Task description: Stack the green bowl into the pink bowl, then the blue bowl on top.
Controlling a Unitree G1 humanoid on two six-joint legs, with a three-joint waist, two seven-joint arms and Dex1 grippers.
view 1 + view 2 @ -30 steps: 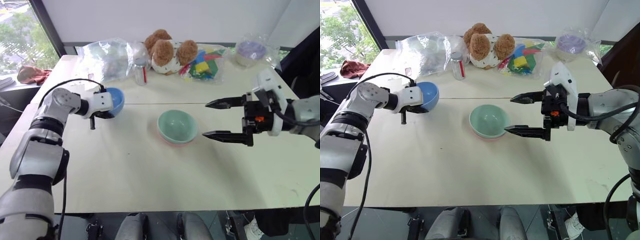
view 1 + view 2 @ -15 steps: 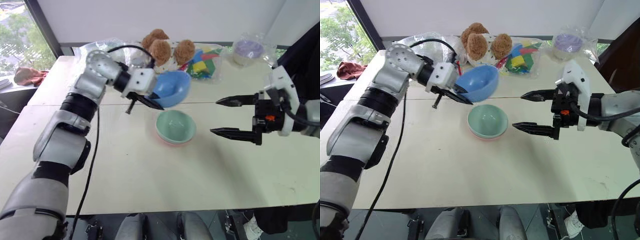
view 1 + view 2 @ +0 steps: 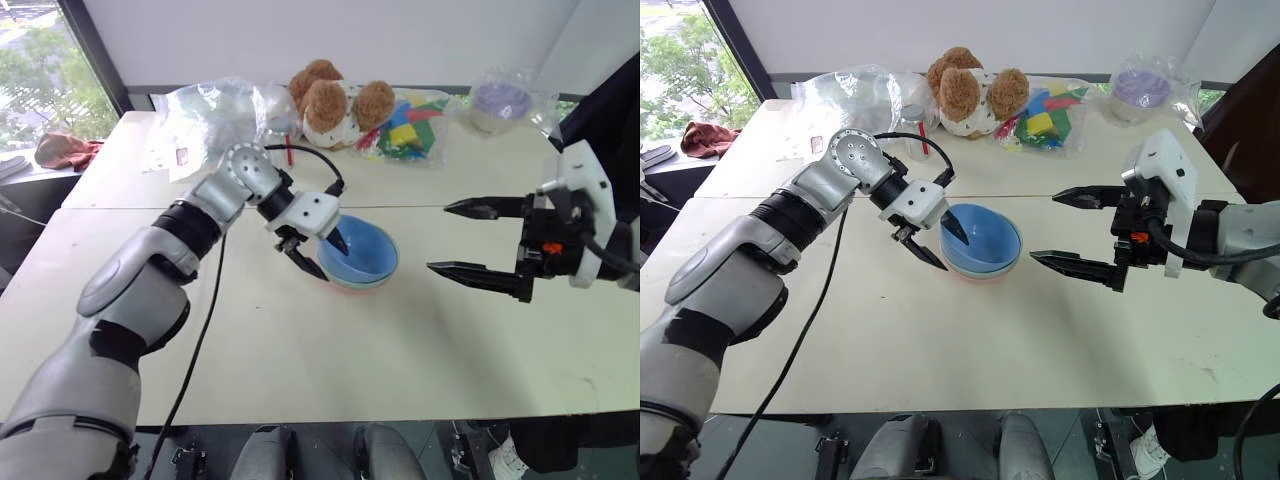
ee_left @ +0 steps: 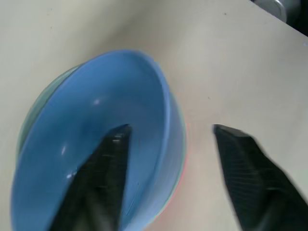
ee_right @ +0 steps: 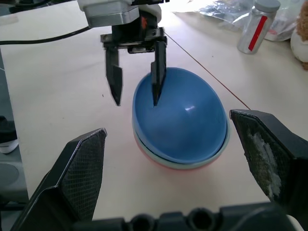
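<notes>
Stacking looked complete: smooth sky-blue plastic bowl [image 3: 982, 238] sat nested in mint-green bowl [image 5: 180, 162] and pink bowl [image 5: 166, 164], left gripper [image 3: 937, 240] released astride its rim, right gripper [image 3: 1072, 229] spread and empty; withdrawal should go straight up, not nudging the rim.

No readable text, brand, number or sign anywhere. Red strip label on the small clear bottle [image 5: 258, 27] beside the plush toy: plain colour, no legible letters. Small dark tag on the clear plastic bag [image 3: 181, 155] at the far left of the table: too small to read. Nothing printed on the stacked bowls, the grippers or the table top.
</notes>
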